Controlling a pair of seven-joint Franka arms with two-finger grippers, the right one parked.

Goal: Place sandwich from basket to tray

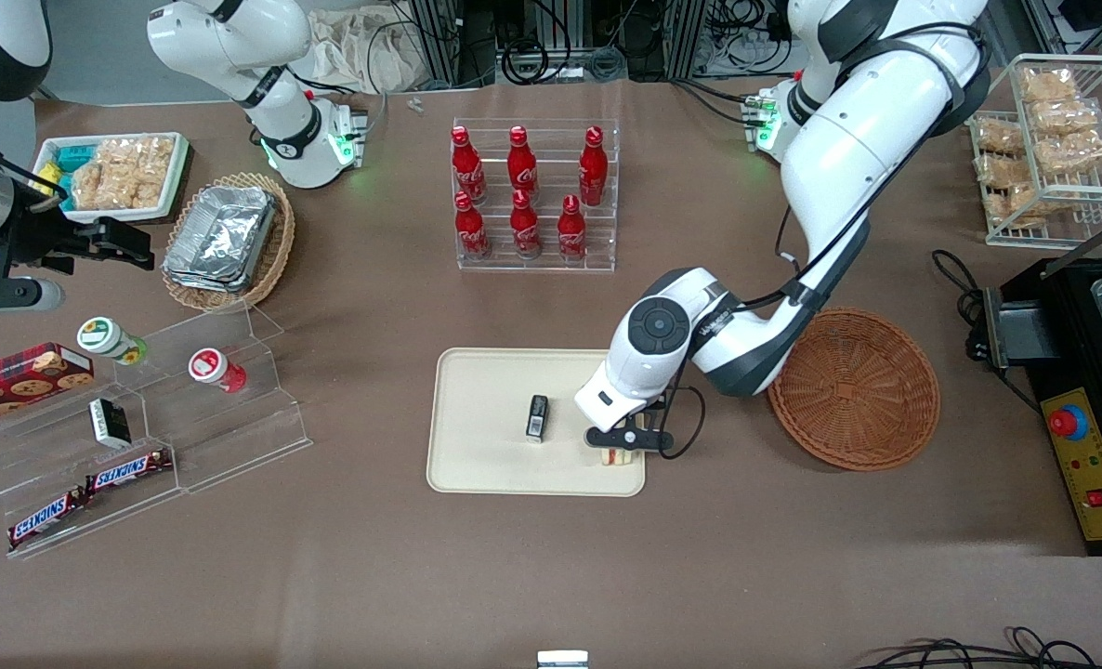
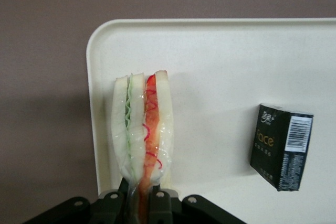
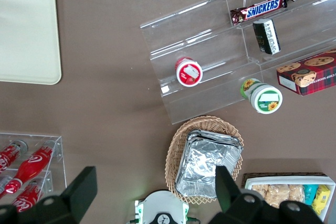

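The cream tray [image 1: 486, 409] lies in the middle of the table. My gripper [image 1: 627, 443] hangs over the tray's corner nearest the round reddish-brown basket [image 1: 855, 387], shut on the sandwich [image 1: 618, 455]. In the left wrist view the sandwich [image 2: 143, 129] stands on edge over the tray [image 2: 226, 77], its pale bread and orange-red filling pinched between my black fingers [image 2: 160, 203], with my gripper [image 2: 140, 199] closed on its wrapped tip. Nothing lies in the basket. Whether the sandwich touches the tray I cannot tell.
A small black box [image 1: 537, 417] [image 2: 280, 147] lies on the tray beside the sandwich. A clear rack of red bottles [image 1: 532, 195] stands farther from the front camera. Clear steps with snacks [image 1: 142, 418] and an oval basket with foil pans [image 1: 226, 240] lie toward the parked arm's end.
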